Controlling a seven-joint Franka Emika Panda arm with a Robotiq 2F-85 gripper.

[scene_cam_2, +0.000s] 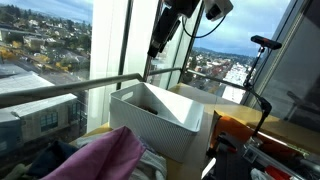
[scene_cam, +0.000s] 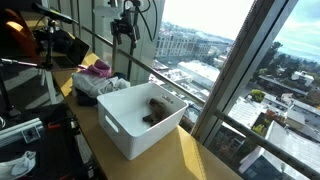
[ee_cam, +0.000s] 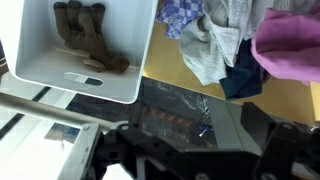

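Note:
My gripper [scene_cam: 123, 29] hangs high above the wooden table, close to the window, and also shows in the other exterior view [scene_cam_2: 158, 46]. In the wrist view its dark fingers [ee_cam: 195, 152] stand wide apart with nothing between them. Below it is a white plastic bin [scene_cam: 128, 140], seen in both exterior views [scene_cam_2: 165, 122] and in the wrist view [ee_cam: 85, 78]. A brown cloth item [ee_cam: 88, 32] lies in the bin [scene_cam: 155, 111]. A pile of clothes [scene_cam: 98, 82] with a pink cloth [ee_cam: 290, 42] on top lies beside the bin.
Tall window panes with a metal rail [scene_cam_2: 70, 88] run along the table's far edge. Black equipment and cables [scene_cam: 45, 50] stand at one end of the table. An orange box [scene_cam_2: 240, 128] and a stand [scene_cam_2: 262, 45] are near the bin.

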